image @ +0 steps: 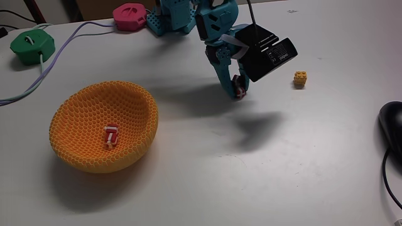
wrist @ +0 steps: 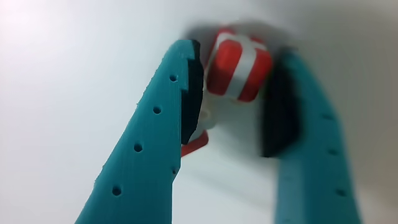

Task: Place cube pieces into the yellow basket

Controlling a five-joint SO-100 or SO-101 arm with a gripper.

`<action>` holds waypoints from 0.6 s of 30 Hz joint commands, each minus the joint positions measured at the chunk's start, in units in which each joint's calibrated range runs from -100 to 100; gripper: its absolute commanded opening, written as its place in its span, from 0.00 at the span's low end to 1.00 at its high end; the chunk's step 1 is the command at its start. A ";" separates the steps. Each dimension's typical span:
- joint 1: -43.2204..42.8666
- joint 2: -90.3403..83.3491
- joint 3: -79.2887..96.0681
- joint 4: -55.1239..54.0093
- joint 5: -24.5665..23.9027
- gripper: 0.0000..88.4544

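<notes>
White table (image: 326, 163), teal tool (wrist: 233, 93) narrowly parted, gripping a red white-banded cube (wrist: 238, 67).

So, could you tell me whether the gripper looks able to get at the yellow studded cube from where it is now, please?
Probably not yet: the gripper is shut on a red cube. The yellow studded cube sits on bare table with nothing blocking it.

White table (image: 188, 182) carries yellow basket (image: 75, 147), yellow-orange cube (image: 300, 79), green puck (image: 32, 47), pink puck (image: 130, 17).
</notes>
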 commanded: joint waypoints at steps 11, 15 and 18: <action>31.31 -5.71 -47.31 31.78 22.52 0.00; 43.71 -5.52 -45.09 28.31 24.27 0.00; 47.81 -5.43 -40.37 23.70 25.20 0.00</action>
